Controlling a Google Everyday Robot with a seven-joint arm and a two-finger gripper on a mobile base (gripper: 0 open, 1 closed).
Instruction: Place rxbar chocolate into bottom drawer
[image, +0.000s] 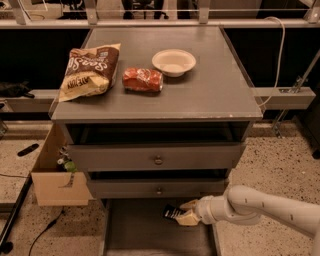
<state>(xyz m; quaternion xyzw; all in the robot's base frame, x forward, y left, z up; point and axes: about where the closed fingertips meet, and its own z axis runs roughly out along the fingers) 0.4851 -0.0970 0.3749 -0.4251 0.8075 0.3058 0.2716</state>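
The rxbar chocolate (171, 212), a small black bar with white lettering, is held at one end by my gripper (184, 212). The gripper reaches in from the right on a white arm and is shut on the bar. It holds the bar just above the open bottom drawer (135, 230), a wide shallow grey tray pulled out below the two knobbed drawers. The bar hangs near the drawer's back right, under the middle drawer's front.
On the cabinet top (210, 95) lie a brown-and-cream chip bag (90, 72), a red-orange soda can (143, 79) and a white bowl (173, 62). A cardboard box (52, 177) stands left of the cabinet. Cables lie on the floor at left.
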